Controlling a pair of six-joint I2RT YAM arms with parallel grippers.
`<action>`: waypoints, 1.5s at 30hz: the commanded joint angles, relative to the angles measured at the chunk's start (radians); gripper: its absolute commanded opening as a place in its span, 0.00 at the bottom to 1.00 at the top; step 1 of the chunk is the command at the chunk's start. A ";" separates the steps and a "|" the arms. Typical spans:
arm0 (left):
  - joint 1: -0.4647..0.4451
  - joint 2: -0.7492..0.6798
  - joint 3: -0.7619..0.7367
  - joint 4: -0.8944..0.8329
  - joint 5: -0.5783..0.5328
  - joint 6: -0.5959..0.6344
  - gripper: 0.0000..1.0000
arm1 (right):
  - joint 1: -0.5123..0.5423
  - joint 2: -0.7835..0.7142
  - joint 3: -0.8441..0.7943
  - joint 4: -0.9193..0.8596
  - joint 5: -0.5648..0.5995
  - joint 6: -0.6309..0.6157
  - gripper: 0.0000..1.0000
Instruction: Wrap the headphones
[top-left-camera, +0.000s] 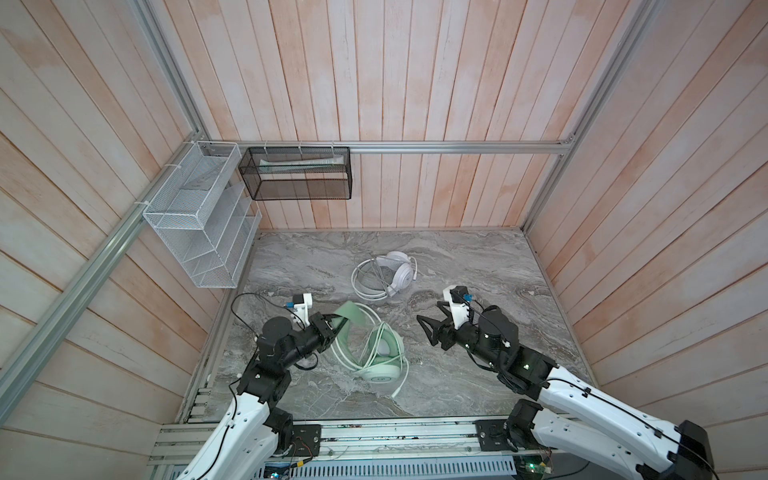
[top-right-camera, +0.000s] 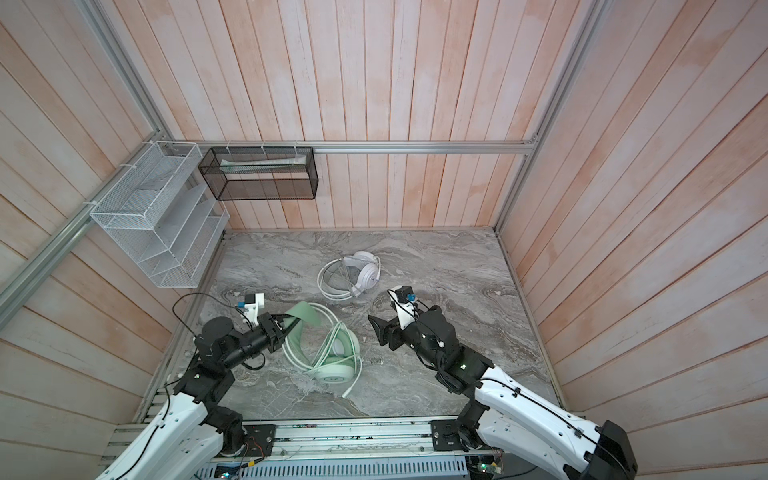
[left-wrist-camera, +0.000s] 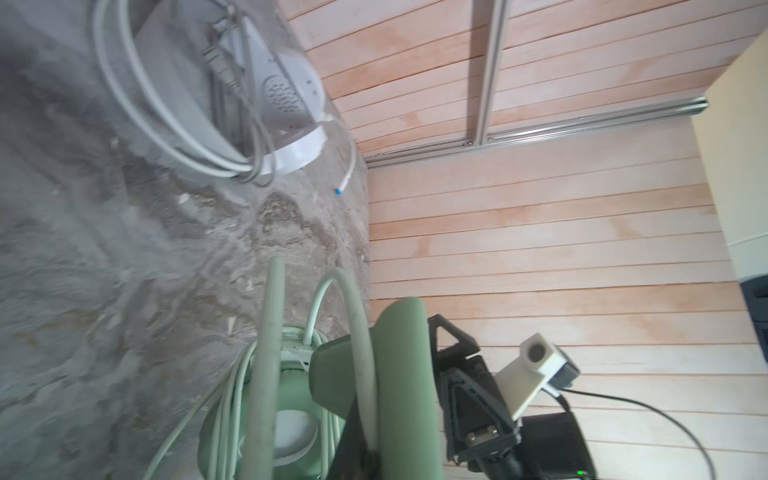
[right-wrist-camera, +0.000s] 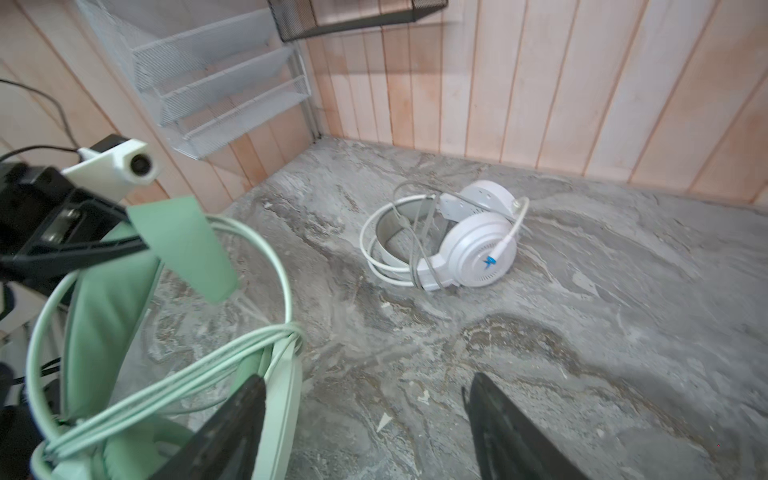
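Two headsets on the grey marbled table (top-left-camera: 498, 374), close to each other. Farther back, near the middle: the white headset (top-left-camera: 395, 270) (top-right-camera: 359, 270), lying on its side, blue plug tip showing on the round earcup in the right wrist view, own cable looped around band and cups, touched by neither arm. Nearer the front, left of centre: the mint green headset (top-left-camera: 380, 353) (top-right-camera: 336, 353), earcups down on the table, thin cable strung in several strands across between the cups and looped wide around them, one loose end trailing toward the front edge. Left gripper (top-left-camera: 337, 322) (top-right-camera: 286, 322) clamped on the flat green headband, fingers pressed tight against it, band raised and tilted above the cups. Right gripper (top-left-camera: 426, 330) (top-right-camera: 376, 330) (right-wrist-camera: 365, 380) just to the right of the mint green headset, apart from it in both top views, fingers spread wide with nothing between them, tips pointing toward the headset. On the left wall, a white wire rack (top-left-camera: 195, 232); on the back wall, a black mesh basket (top-left-camera: 299, 174).
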 joint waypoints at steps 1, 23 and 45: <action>0.005 -0.003 0.209 -0.048 0.041 -0.033 0.00 | 0.003 -0.071 -0.051 0.095 -0.163 -0.010 0.81; 0.072 0.065 0.497 -0.147 0.084 -0.097 0.00 | 0.204 -0.128 -0.217 0.414 0.172 -0.173 0.90; 0.071 0.052 0.458 -0.168 0.141 -0.054 0.00 | 0.187 0.015 -0.007 0.278 0.401 -0.348 0.02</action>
